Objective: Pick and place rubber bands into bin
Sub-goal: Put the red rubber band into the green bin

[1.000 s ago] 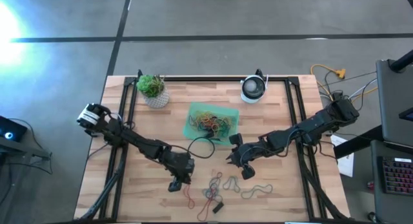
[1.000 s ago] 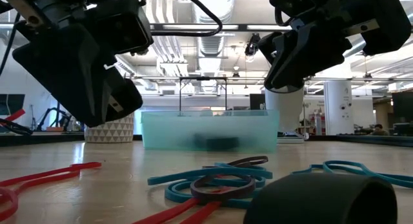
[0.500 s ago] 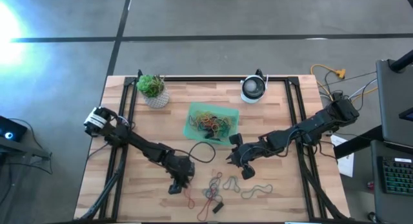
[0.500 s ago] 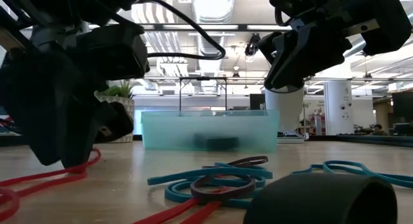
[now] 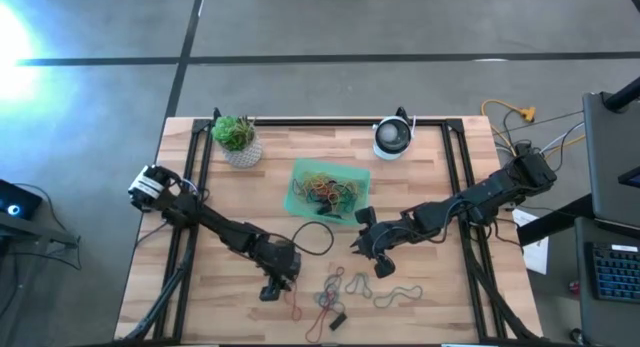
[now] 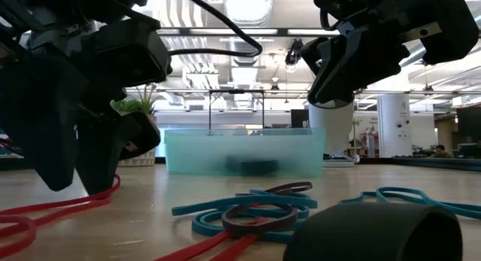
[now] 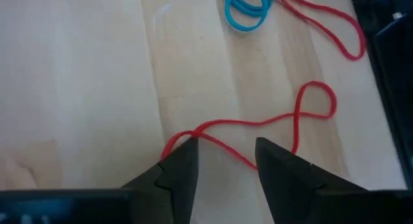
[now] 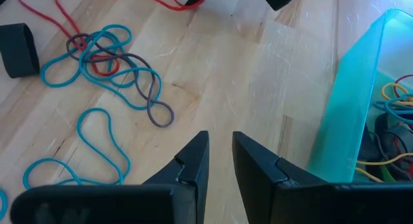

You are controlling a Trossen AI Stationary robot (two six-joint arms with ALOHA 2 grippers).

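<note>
High view: left pincer (image 5: 277, 284) low over surface (image 5: 210, 227), at red rubber band (image 5: 293, 305); bin (image 5: 298, 195) well apart.
Left wrist view: fingers (image 7: 181, 169) spread, straddling band strand, nothing grasped. Risk: thin strand slips out when clenching.
Right wrist view: right pincer (image 8: 219, 161) narrowly parted, empty, beside bin.

— Where is the left hand (image 5: 271, 287)?
— Low over the desk (image 5: 230, 287) near its front edge, arm stretched in from the left, fingers (image 7: 177, 172) spread apart, tips down.
— And the right hand (image 5: 367, 257)?
— Raised right of centre, fingers (image 8: 193, 162) narrowly apart, holding nothing.
</note>
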